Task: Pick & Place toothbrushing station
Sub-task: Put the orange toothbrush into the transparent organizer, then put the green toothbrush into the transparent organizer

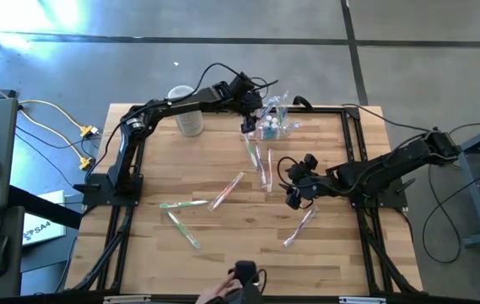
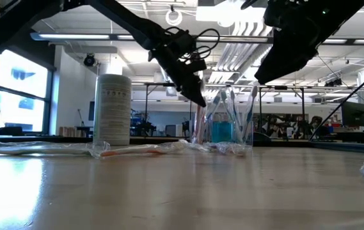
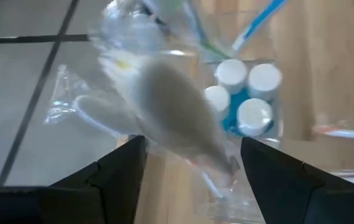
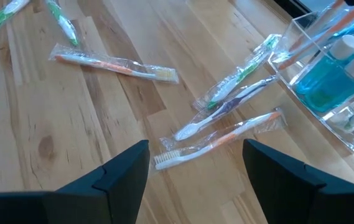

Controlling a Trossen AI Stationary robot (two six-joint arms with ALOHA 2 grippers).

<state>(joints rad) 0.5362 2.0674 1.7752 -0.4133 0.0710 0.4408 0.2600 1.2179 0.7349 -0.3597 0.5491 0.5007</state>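
Note:
The toothbrushing station (image 1: 277,123) is a clear box at the table's far edge, holding blue bottles with white caps (image 3: 245,99) and upright toothbrushes (image 2: 229,102). My left gripper (image 1: 248,125) hovers just left of it, slanting down, fingers open (image 3: 192,146). A wrapped toothbrush (image 3: 170,106) shows blurred between those fingers, in front of the station. My right gripper (image 1: 293,198) waits open above the table's middle right, over loose wrapped toothbrushes (image 4: 217,134). My left gripper's fingers stand apart on either side of the blurred wrapped toothbrush (image 3: 145,127). Whether either finger touches it, I cannot tell.
A whitish cylindrical container (image 1: 186,114) stands left of the station. Wrapped toothbrushes lie scattered over the table (image 1: 227,190), (image 1: 182,204), (image 1: 299,226). A person's hand (image 1: 221,291) with a dark device shows at the near edge.

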